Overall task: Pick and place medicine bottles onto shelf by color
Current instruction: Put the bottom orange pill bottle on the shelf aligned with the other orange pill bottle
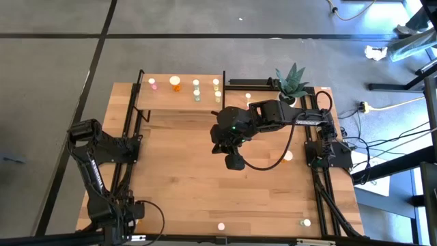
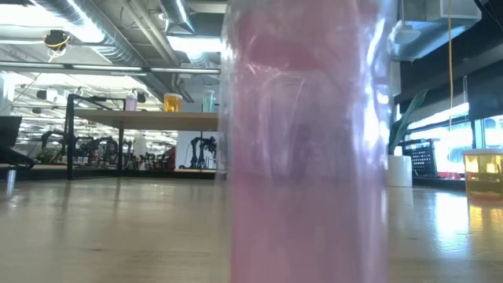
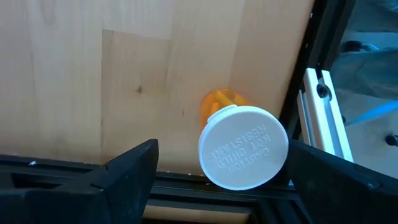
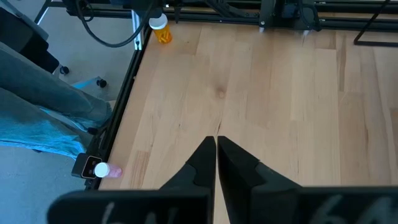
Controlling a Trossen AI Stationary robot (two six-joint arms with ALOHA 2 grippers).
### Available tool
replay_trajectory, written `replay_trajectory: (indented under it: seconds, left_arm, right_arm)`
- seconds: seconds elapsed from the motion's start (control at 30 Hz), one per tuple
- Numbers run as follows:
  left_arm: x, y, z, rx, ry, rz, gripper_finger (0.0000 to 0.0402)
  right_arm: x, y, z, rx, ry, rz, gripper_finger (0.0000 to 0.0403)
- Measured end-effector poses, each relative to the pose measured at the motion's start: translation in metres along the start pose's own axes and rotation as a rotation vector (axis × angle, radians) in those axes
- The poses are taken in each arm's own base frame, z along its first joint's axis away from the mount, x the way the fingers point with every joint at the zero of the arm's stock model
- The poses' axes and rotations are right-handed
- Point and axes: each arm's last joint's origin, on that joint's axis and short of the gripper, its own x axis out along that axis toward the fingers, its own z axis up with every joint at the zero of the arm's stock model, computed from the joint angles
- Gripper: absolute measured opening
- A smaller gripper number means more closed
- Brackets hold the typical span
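Note:
The light-wood shelf [image 1: 181, 92] stands at the table's far edge, with pink [image 1: 152, 83], orange [image 1: 175, 82], green [image 1: 196, 89] and yellowish [image 1: 216, 85] bottles standing on it. My left gripper [image 3: 222, 148] is open at the table's near left corner [image 1: 128, 208]. Its fingers stand on either side of an orange bottle with a white cap [image 3: 244, 147]; I see no touch. My right gripper [image 4: 216, 155] is shut and empty above the table's middle [image 1: 234, 162]. A pink bottle [image 1: 220, 225] stands at the near edge and fills the low view [image 2: 306, 157].
Loose bottles stand on the table at the right [image 1: 288, 156], the near right [image 1: 306, 222] and by the far edge [image 1: 248, 96]. A potted plant [image 1: 292, 82] stands at the far right. A black frame rail [image 3: 305, 68] runs along the table's edge beside the orange bottle.

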Motion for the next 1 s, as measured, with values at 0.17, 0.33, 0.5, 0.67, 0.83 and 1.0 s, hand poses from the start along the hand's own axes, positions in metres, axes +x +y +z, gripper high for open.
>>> replay_trajectory:
  seconds: [0.17, 0.33, 0.5, 0.67, 0.83, 1.0]
  left_arm:
    - [0.0, 0.0, 0.0001, -0.022, 0.0, 0.0, 0.0336]
    - [0.0001, 0.0003, 0.0026, -0.036, -0.001, 0.0, 0.0336]
    - [0.0002, 0.0009, 0.0063, -0.048, -0.003, 0.002, 0.0336]
    - [0.0002, 0.0028, 0.0061, -0.049, 0.004, 0.022, 0.0336]
    - [0.0002, 0.0028, 0.0058, -0.05, 0.011, 0.022, 0.0336]
    - [0.0002, 0.0034, 0.0059, -0.047, 0.006, 0.028, 0.0336]
  right_arm:
    - [0.0002, -0.0001, 0.0, 0.0, 0.001, 0.0, 0.002]
    - [0.0002, -0.0001, 0.0, 0.0, 0.001, 0.0, 0.002]
    - [0.0, 0.0, 0.0, 0.0, 0.0, 0.0, 0.002]
    - [0.0, 0.0, -0.0001, 0.0, 0.001, 0.0, 0.002]
    - [0.0, 0.0001, -0.0001, 0.0, 0.001, 0.0, 0.002]
    - [0.0, 0.0001, -0.0001, 0.0, 0.001, 0.0, 0.002]
